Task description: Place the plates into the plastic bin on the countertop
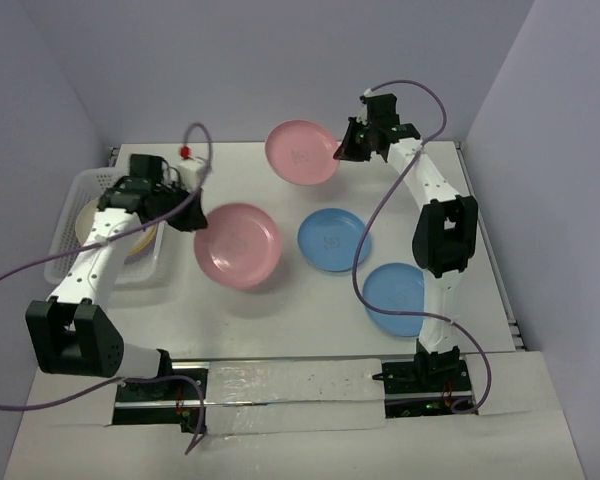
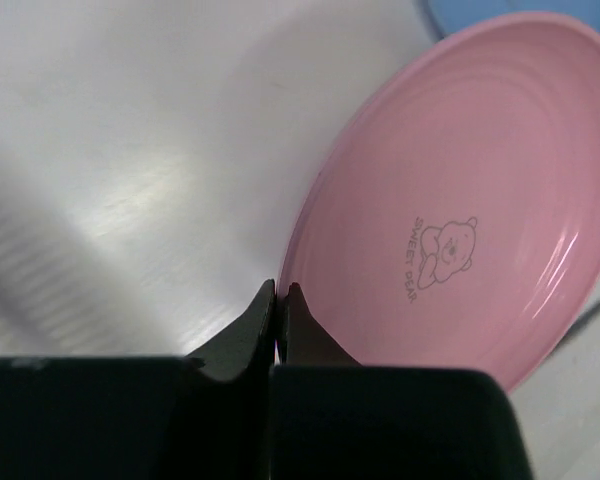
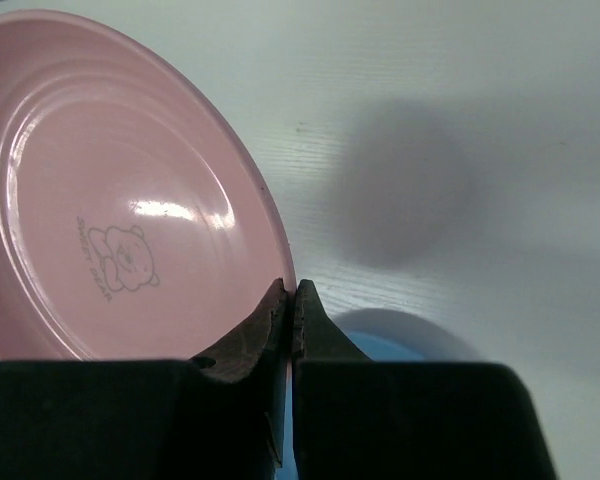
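Near pink plate (image 1: 238,245) hanging tilted over countertop (image 1: 280,320), left gripper (image 1: 193,215) clamping its rim. Far pink plate (image 1: 302,152) being pinched likewise by right gripper (image 1: 345,150). Blue plates (image 1: 333,240) lying on countertop; stacked plates (image 1: 88,218) sitting in plastic bin (image 1: 62,265).

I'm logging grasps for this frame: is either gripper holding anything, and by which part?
Both are. The left gripper pinches the near pink plate by its rim. The right gripper pinches the far pink plate by its rim.
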You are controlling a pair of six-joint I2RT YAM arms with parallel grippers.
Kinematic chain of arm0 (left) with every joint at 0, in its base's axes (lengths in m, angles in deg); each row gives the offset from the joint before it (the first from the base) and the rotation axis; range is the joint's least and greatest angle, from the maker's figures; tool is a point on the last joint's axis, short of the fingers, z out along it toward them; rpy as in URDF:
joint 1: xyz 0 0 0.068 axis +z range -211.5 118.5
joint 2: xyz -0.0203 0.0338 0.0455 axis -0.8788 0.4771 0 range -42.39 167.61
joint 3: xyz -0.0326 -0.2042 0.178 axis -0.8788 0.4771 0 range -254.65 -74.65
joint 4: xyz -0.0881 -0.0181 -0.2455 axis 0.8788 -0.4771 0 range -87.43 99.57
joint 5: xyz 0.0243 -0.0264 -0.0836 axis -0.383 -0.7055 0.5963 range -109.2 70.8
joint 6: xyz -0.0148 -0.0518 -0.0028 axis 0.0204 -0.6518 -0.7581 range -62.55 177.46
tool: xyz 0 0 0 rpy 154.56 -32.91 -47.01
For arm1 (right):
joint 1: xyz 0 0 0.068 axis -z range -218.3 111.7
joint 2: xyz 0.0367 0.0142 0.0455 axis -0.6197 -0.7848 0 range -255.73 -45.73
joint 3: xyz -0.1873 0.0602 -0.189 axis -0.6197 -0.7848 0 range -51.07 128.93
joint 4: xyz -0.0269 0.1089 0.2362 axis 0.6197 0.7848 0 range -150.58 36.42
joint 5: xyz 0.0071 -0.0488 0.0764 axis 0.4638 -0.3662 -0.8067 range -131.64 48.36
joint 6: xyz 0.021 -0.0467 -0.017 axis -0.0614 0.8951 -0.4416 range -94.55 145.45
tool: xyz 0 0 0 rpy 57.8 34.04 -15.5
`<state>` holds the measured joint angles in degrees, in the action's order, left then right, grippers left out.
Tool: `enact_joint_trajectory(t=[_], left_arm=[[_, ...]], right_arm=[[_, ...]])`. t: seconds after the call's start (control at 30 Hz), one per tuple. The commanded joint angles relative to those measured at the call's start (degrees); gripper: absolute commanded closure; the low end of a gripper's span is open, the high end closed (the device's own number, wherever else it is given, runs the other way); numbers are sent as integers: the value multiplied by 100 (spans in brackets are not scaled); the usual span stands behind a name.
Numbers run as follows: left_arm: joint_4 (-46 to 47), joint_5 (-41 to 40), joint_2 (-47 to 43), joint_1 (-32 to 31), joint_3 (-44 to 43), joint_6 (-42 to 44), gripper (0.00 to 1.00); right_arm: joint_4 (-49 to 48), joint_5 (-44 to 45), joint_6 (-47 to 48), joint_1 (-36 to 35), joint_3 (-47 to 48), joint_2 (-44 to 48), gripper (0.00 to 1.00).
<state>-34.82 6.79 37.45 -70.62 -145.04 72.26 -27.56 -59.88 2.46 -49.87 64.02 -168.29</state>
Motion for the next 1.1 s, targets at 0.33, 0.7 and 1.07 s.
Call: enact_joint_trajectory(t=[0.33, 0.7, 1.07], left_arm=[[-447, -1260, 2221, 4110, -3338, -121, 100], [-82, -1635, 2994, 4234, -3252, -2, 50], [-309, -206, 1409, 3545, -3065, -199, 18]], right_arm=[[15, -426, 435, -23, -595, 1210, 100], [158, -536, 1041, -530, -884, 1652, 100], [454, 267, 1545, -1869, -577, 1713, 100]])
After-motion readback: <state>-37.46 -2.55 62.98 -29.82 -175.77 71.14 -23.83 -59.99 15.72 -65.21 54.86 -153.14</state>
